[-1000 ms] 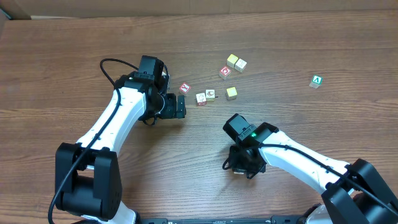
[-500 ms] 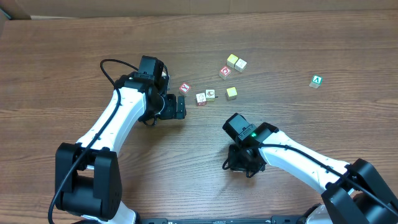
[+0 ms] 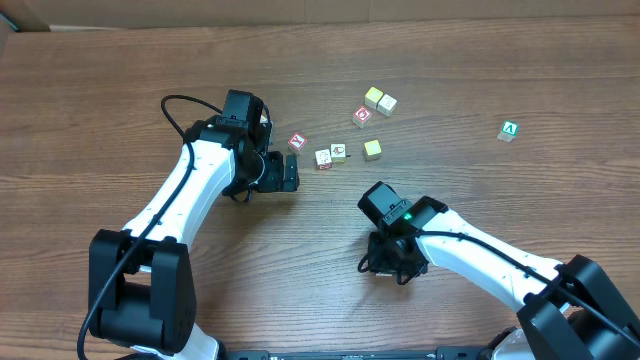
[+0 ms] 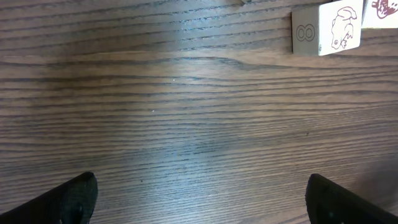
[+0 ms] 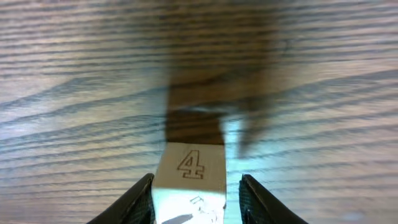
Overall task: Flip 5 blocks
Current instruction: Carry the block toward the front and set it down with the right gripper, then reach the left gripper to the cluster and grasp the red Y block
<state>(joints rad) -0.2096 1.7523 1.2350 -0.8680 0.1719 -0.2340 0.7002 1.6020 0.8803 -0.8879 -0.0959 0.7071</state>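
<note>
1. Flanking a block marked "4" on the table, the right gripper fingers are set apart, with a gap seen only on the right side.
2. The left gripper is spread wide over bare wood.
3. Four printed blocks are scattered near it, among yellow cubes; a green cube is set well apart.

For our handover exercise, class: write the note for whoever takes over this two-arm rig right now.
Left gripper: open, empty, beside the block cluster.
Right gripper: open around one small pale wooden block printed "4".
At least five more printed blocks lie on the wooden table.
Done: flip count cannot be told from here.
Left: check each block, flip the rest.
</note>
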